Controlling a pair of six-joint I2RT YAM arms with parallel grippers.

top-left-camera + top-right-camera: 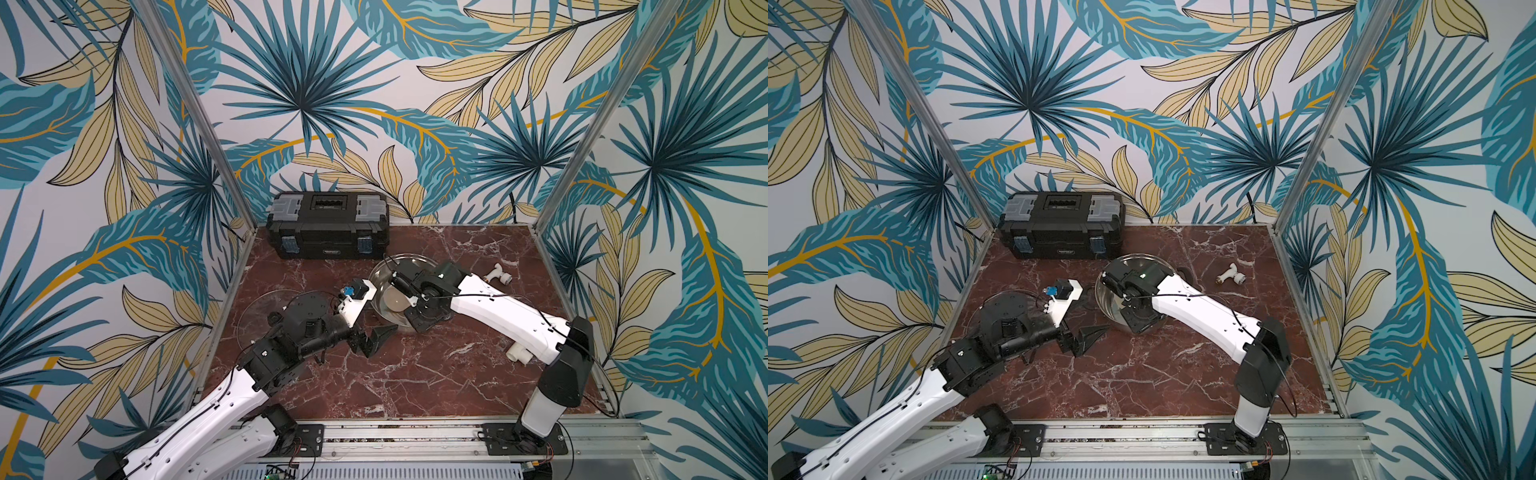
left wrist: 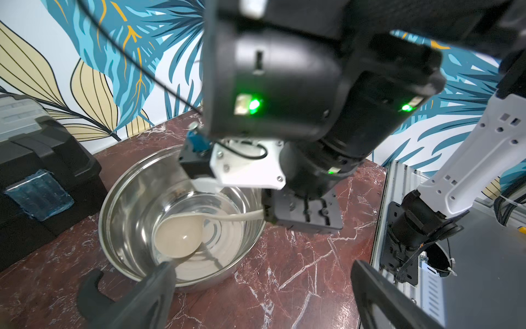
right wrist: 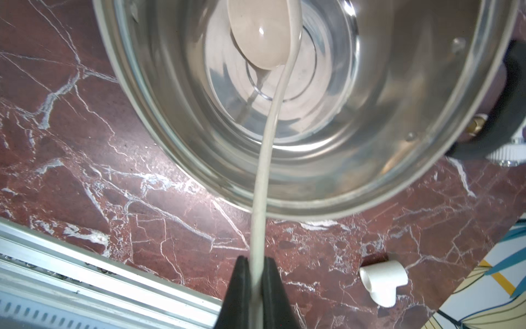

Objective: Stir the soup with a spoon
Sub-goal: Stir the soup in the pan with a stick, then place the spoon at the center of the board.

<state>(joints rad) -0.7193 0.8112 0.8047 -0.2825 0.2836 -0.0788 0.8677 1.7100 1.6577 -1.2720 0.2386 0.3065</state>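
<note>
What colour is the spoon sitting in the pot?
Cream-beige, plain with no pattern. The spoon shows best in the right wrist view.

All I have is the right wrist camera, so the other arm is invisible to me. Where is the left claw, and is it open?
Observer: The left claw is open and empty, close to the pot's near side.
Operator: Anything behind the pot?
Observer: A black toolbox stands at the table's far edge, apart from the pot.
Operator: Where's the lid?
Observer: The glass lid lies flat on the table, partly under the left arm.
</note>
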